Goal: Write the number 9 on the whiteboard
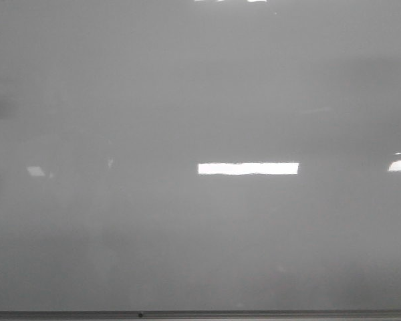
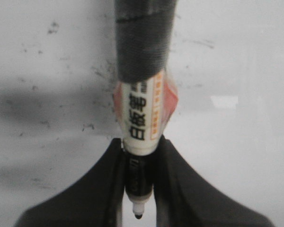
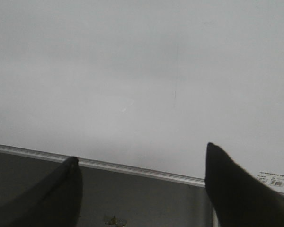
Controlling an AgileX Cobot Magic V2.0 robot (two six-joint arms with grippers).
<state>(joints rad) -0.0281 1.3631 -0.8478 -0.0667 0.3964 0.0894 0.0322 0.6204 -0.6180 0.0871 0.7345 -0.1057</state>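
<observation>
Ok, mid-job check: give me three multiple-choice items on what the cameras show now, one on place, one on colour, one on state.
1. Where is the whiteboard marker?
A. Lying on the board's frame
B. Clamped in the left gripper
C. Held by the right gripper

2. What colour is the marker's tip?
A. Black
B. Red
C. Blue

3. How do the right gripper's jaws stand?
A. Shut on a marker
B. Shut on nothing
C. Open, with nothing between them

Answers:
1 B: the left wrist view shows the barrel pinched between the jaws.
2 A: the exposed nib below the jaws is dark black.
3 C: the right wrist view shows the jaws wide apart over the whiteboard and its frame strip.
</observation>
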